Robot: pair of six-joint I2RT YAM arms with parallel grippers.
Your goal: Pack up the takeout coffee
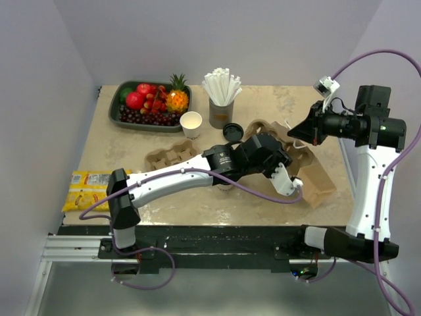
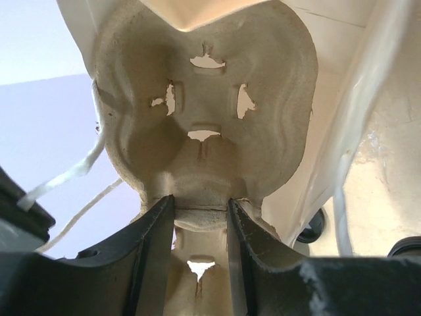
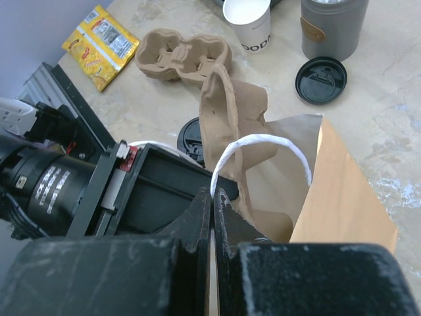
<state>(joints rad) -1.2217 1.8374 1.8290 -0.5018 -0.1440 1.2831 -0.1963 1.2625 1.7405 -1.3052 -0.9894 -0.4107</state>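
Right claw [image 3: 212, 194] pinches the handle [image 3: 263, 137] to prop the bag [image 3: 348, 197] open, centre right. Left claw [image 2: 200, 210] pinches the carrier [image 2: 204, 85] for loading.

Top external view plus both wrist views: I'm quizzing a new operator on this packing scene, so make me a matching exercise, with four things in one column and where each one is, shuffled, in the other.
Things
1. loose black lid
2. upright pulp carrier
3. white bag handle
4. yellow snack packet

Places
A. pinched in the right gripper
B. at the table's near left edge
C. flat on the table beside the grey straw cup
D. clamped by the left gripper, partly in the paper bag

Pairs: 1-C, 2-D, 3-A, 4-B
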